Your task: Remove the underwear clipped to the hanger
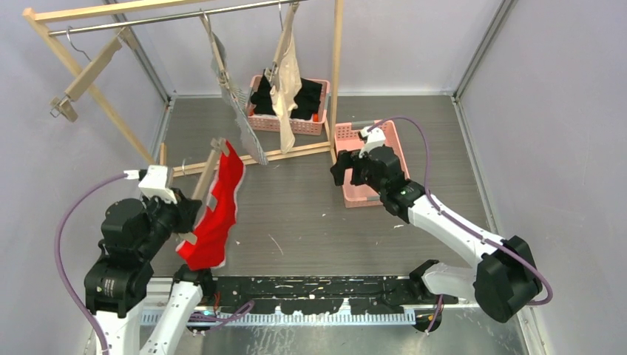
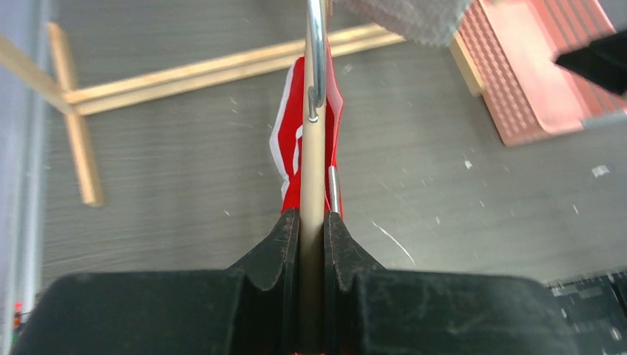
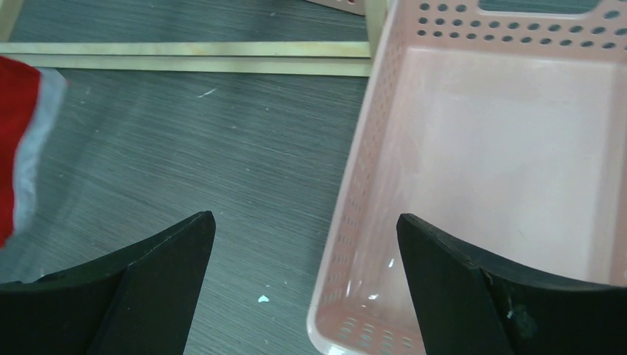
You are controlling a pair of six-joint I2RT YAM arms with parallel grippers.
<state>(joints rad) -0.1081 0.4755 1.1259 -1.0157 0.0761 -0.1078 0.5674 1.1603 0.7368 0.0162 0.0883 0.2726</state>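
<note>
The red underwear (image 1: 214, 211) with white trim hangs clipped to a wooden hanger (image 1: 205, 176), which is off the rail and low at the left. My left gripper (image 1: 188, 214) is shut on the hanger's wooden bar (image 2: 313, 170). In the left wrist view my gripper (image 2: 313, 222) pinches that bar, and the red cloth (image 2: 290, 174) shows on both sides below it. The grey-striped underwear (image 1: 240, 111) and the beige underwear (image 1: 287, 81) hang on their own hangers from the rail. My right gripper (image 1: 346, 168) stands open over the left wall of a pink basket (image 3: 503, 148), holding nothing (image 3: 305, 222).
The wooden rack's metal rail (image 1: 170, 16) and its floor bars (image 1: 296, 151) cross the back. An empty hanger (image 1: 89, 74) hangs at the left. The pink basket (image 1: 355, 194) at centre right holds nothing. A second pink basket (image 1: 296, 124) behind the rack holds black folded clothes.
</note>
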